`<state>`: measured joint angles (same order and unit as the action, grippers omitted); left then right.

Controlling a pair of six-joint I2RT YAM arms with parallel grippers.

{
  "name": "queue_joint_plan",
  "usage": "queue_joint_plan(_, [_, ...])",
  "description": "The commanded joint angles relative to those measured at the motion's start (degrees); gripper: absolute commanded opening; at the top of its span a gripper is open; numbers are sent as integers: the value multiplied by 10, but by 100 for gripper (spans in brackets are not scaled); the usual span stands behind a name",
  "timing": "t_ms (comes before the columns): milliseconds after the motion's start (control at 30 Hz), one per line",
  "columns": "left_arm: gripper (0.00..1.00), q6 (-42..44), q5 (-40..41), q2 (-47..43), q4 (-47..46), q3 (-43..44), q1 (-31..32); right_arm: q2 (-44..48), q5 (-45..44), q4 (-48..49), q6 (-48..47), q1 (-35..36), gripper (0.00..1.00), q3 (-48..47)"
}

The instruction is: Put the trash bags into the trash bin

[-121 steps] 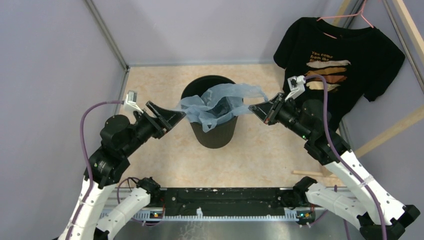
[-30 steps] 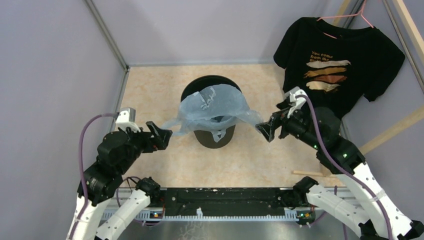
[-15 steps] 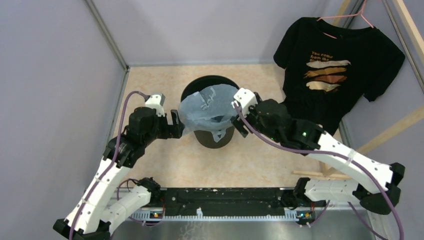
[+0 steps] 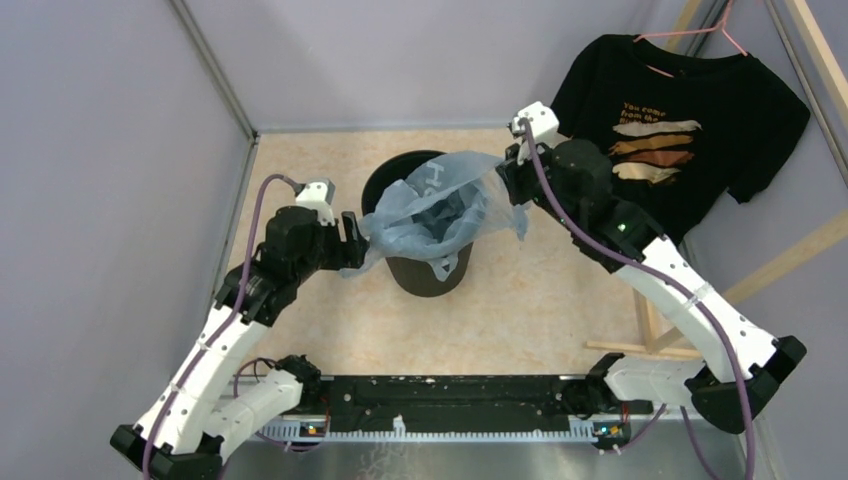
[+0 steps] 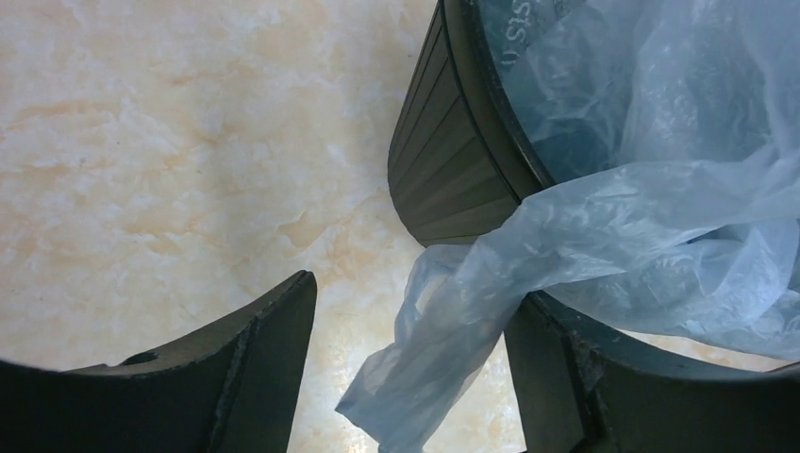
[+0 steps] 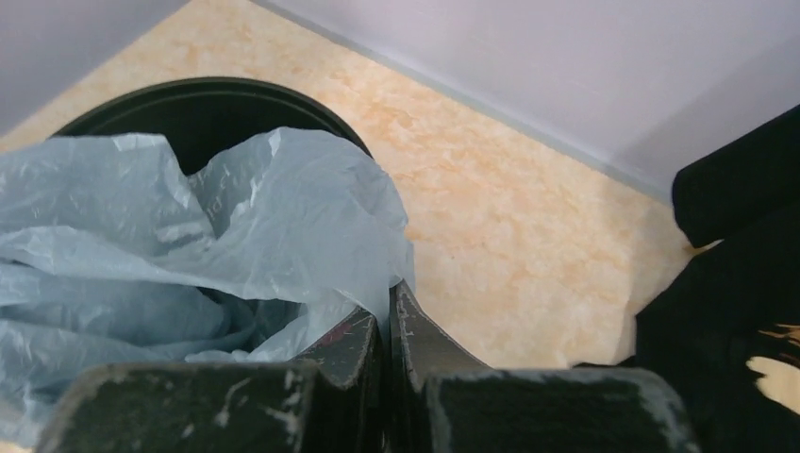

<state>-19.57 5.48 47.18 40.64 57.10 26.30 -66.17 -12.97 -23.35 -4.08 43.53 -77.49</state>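
The round black trash bin (image 4: 412,274) stands mid-floor. The light-blue trash bag (image 4: 440,205) lies over its mouth, partly inside. My right gripper (image 4: 503,182) is shut on the bag's right edge at the bin's far right rim; in the right wrist view its jaws (image 6: 389,300) pinch the plastic (image 6: 283,217). My left gripper (image 4: 356,240) is open at the bin's left side. In the left wrist view a loose strip of the bag (image 5: 453,330) hangs between its fingers (image 5: 269,354) over the bin's rim (image 5: 472,113).
A black printed T-shirt (image 4: 680,130) hangs on a hanger at the back right, close behind my right arm. Grey walls close in the left and back. Wooden slats lean at the right (image 4: 780,262).
My right gripper has swung from the bin's near right to its far right rim, lifting the bag's right edge. My left gripper stays beside the bin's left side.
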Motion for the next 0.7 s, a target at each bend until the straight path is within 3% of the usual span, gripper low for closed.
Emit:
queue_joint_plan(0, [75,-2,18,4,-22,30,-3,-31,152,14,77,-51,0,-34])
queue_joint_plan(167, [69,-2,-15,-11,-27,54,-4,-57,185,7,85,-59,0,-45])
queue_joint_plan(433, [41,8,0,-6,-13,84,-3,-74,195,15,107,-77,0,-55])
queue_joint_plan(667, [54,13,-33,26,-27,92,-3,-82,216,24,120,-95,0,-60])
